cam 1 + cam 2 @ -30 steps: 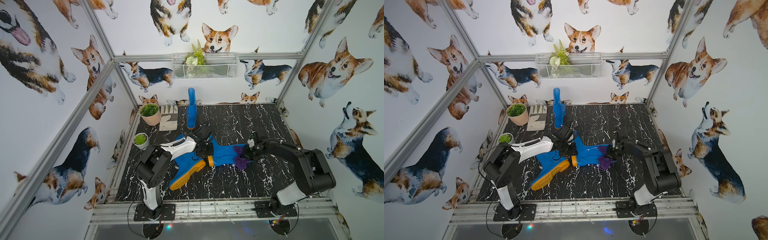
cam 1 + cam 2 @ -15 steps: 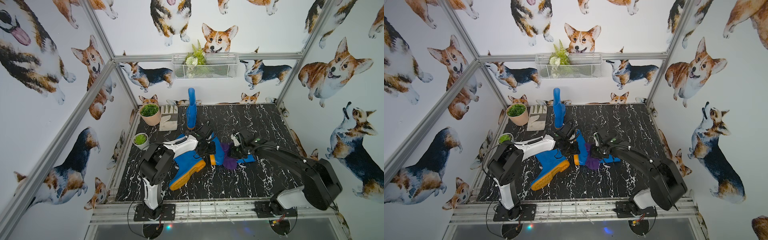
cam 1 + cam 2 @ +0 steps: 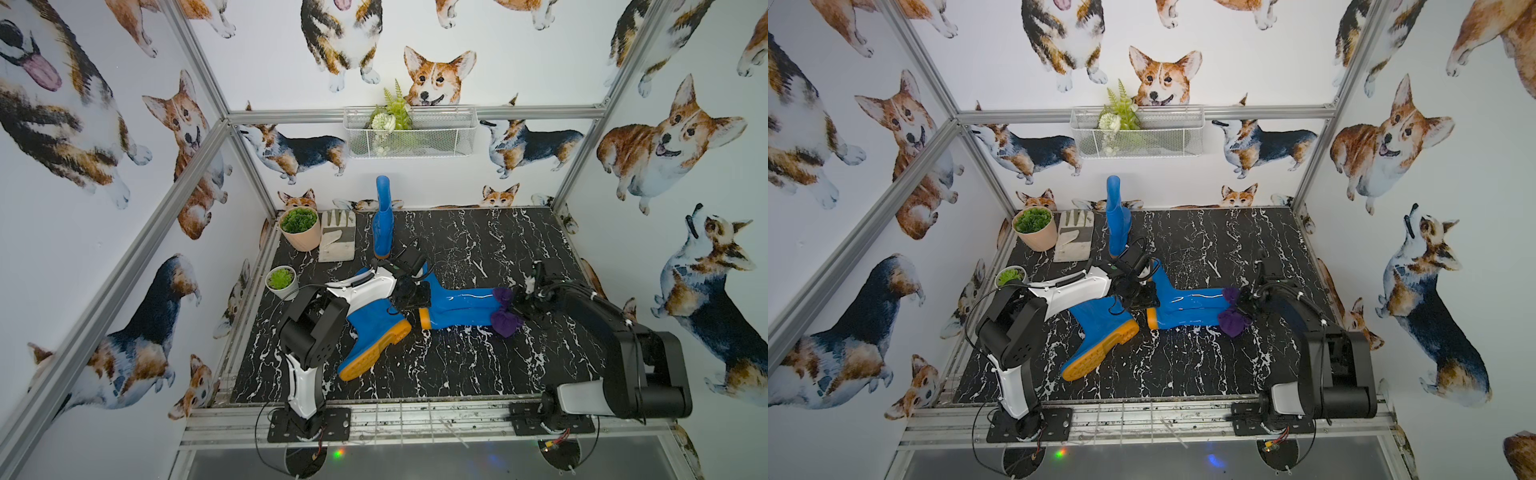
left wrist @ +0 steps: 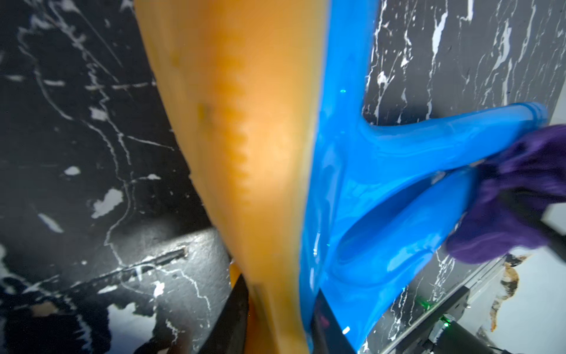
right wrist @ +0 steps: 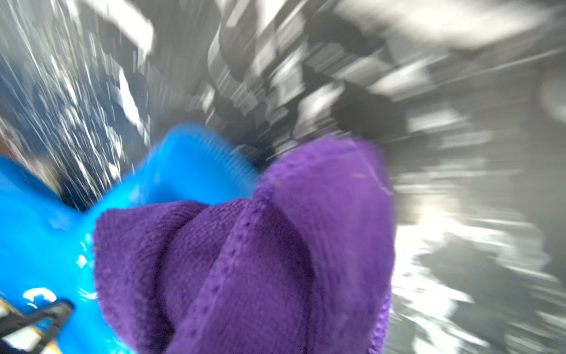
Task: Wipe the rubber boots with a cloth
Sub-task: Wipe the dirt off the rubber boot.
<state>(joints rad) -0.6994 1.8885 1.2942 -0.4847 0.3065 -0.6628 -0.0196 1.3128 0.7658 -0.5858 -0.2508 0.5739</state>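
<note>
L tool [image 3: 415, 296]: I'm seeing it clamping lying boot [image 3: 461, 307] at the foot.
R tool [image 3: 517, 305]: pinching cloth [image 3: 505, 318] at that boot's shaft end.
Nearby: 2nd boot [image 3: 374, 338] lying under L arm; upright boot [image 3: 382, 220], glove [image 3: 337, 237], 2 pots [image 3: 300, 232] sitting behind.
Surface: black marble counter [image 3: 457, 374]; corgi walls [image 3: 685, 124].

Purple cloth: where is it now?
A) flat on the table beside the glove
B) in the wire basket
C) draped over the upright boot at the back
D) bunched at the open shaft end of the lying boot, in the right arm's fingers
D: the cloth is bunched against the shaft end of the lying boot, at the tip of the right arm; none lies on the upright boot, glove or basket.
</note>
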